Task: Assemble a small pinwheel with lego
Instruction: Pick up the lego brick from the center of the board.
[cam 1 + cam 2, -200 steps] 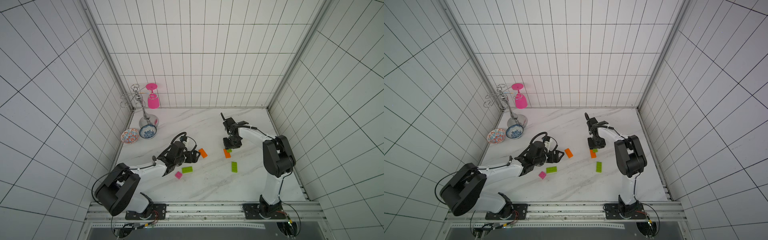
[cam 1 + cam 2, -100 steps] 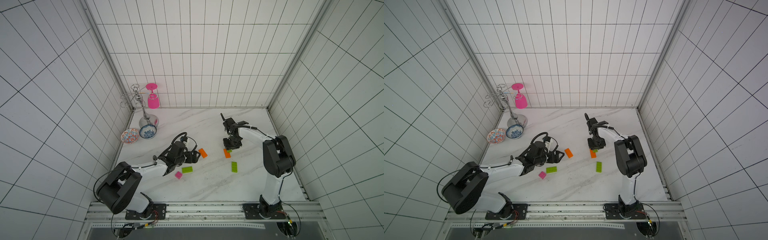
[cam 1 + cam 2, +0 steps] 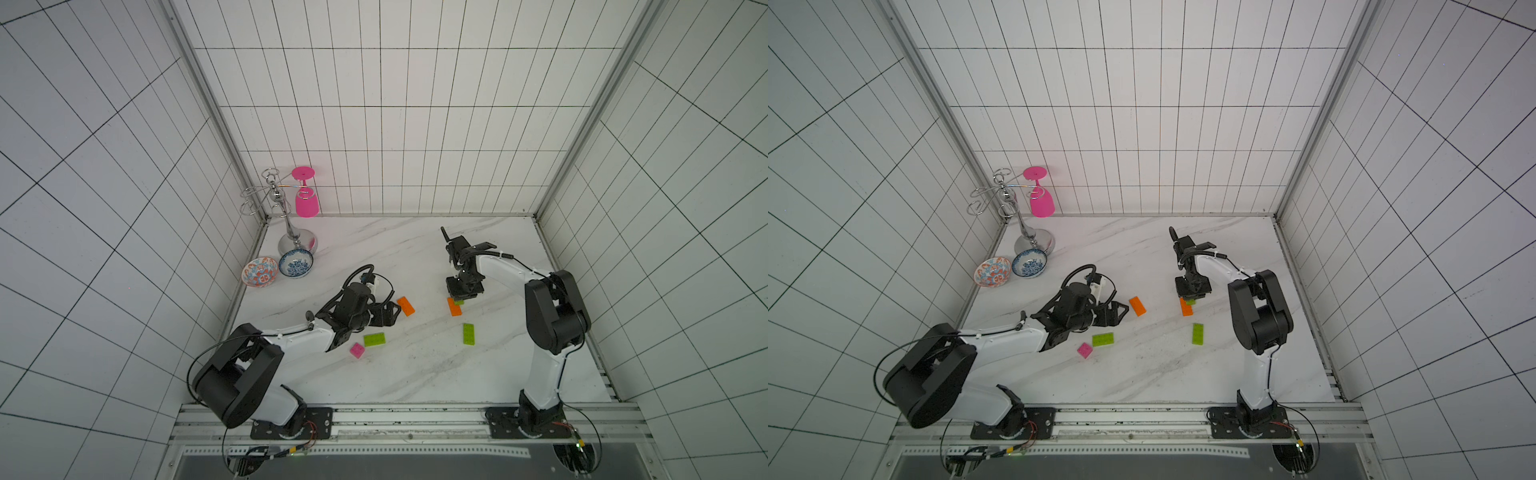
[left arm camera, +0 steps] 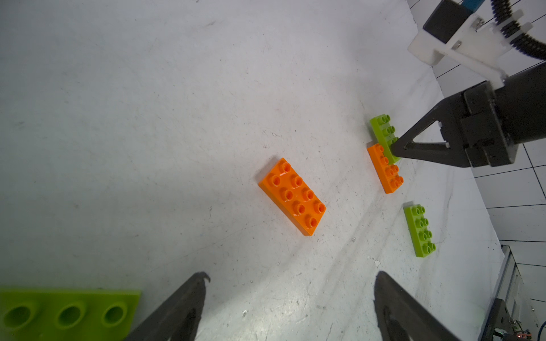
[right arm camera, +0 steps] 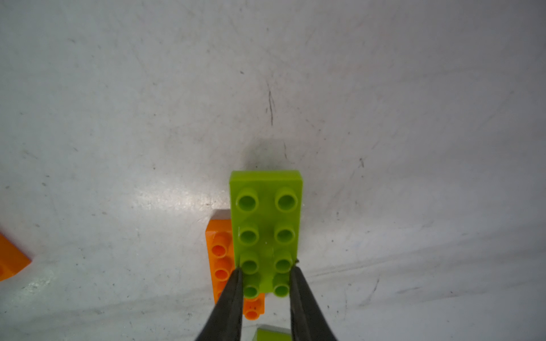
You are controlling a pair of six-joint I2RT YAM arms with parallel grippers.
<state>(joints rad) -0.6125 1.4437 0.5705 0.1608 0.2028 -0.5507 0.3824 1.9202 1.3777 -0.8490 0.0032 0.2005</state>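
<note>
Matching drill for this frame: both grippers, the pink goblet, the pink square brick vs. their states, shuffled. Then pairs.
1 right gripper
2 left gripper
3 pink plastic goblet
4 pink square plastic brick

A hanging upside down on the chrome wire rack
B flat beside a lime-green rectangular brick
C open and empty
D closed on a lime-green studded brick

Pairs: 1-D, 2-C, 3-A, 4-B

Smooth, glossy plastic is seen on the lime-green brick (image 5: 266,224) and the orange brick (image 4: 292,196). The marbled white tabletop (image 5: 118,118) is scuffed and finely scratched, with a dull sheen. The rack (image 3: 301,240) is made of polished metal.
</note>
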